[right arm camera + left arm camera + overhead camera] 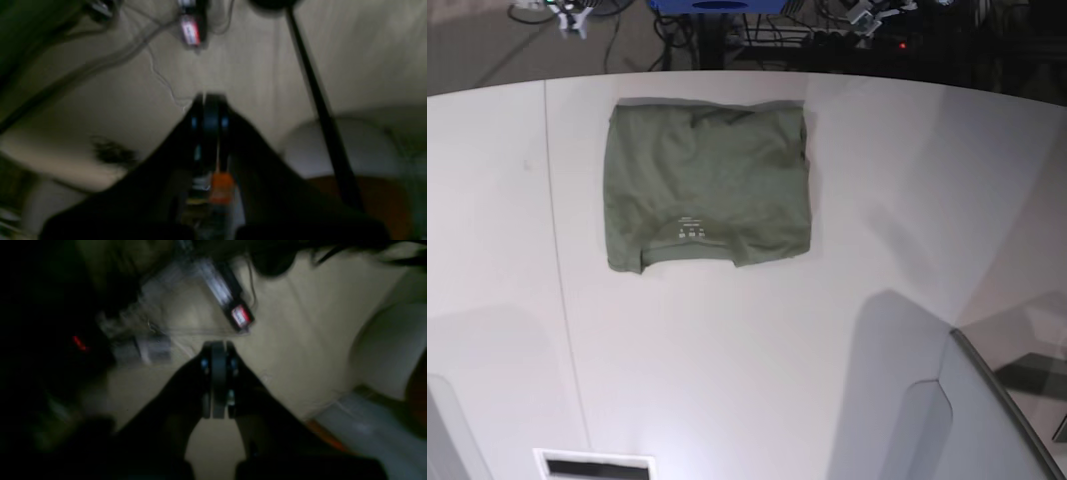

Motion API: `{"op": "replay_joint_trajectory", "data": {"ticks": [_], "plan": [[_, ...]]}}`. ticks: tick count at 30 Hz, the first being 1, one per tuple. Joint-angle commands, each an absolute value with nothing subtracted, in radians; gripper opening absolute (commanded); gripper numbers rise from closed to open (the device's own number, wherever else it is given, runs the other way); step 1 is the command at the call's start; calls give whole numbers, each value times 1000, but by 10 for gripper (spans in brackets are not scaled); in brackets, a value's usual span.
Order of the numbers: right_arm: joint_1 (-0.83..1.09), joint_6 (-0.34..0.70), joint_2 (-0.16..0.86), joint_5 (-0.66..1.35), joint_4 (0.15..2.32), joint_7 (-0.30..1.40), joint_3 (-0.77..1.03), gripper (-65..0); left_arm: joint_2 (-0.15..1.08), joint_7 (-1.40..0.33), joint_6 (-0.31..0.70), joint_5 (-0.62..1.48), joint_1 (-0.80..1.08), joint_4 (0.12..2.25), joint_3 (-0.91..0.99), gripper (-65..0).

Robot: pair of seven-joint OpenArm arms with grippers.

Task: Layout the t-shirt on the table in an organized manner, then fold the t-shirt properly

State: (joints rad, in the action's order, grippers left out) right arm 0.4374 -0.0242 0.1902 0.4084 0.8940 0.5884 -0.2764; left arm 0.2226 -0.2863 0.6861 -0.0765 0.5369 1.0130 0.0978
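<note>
The olive-green t-shirt (707, 185) lies folded into a compact rectangle on the far left-centre of the white table (847, 300), with its pale collar label (690, 230) facing up near the front edge of the fold. Only parts of both arms appear at the top edge of the base view. In the left wrist view my left gripper (218, 346) is shut with nothing in it, over a beige floor. My right gripper (210, 97) is likewise shut and empty in the right wrist view. Both wrist views are dark and blurred, and neither shows the t-shirt.
A grey angled panel (987, 420) rises at the table's front right. A thin seam (557, 250) runs down the left of the tabletop. Cables and equipment (727, 25) crowd the floor behind the far edge. A power strip (240, 315) and a black pole (320, 100) show below the wrists.
</note>
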Motion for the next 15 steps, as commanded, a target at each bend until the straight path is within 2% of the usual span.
{"op": "replay_joint_trajectory", "data": {"ticks": [1, 3, 6, 8, 10, 12, 15], "plan": [[392, -42, 180, 355, 728, 542, -309, -650, 223, -225, 696, -73, 490, 858, 99, -650], [275, -42, 133, 283, 369, 328, -383, -650, 222, -48, 610, -73, 352, 492, 96, -650], [211, -42, 88, 229, 38, -104, -467, -647, 222, 308, 484, -74, 180, 44, 94, -650], [216, -42, 88, 228, 0, -346, -487, -644, 222, 496, 407, -74, 140, 0, 68, -650], [243, -45, 90, 229, 0, -470, -475, -644, 222, 552, 343, -74, 136, 4, -1, -650], [252, -47, 97, 229, 47, -501, -427, -645, 217, 529, 302, -70, 133, 68, -77, -650], [252, -47, 90, 229, 96, -498, -298, -644, 197, 470, 291, -73, 114, 113, -180, -650]]}}
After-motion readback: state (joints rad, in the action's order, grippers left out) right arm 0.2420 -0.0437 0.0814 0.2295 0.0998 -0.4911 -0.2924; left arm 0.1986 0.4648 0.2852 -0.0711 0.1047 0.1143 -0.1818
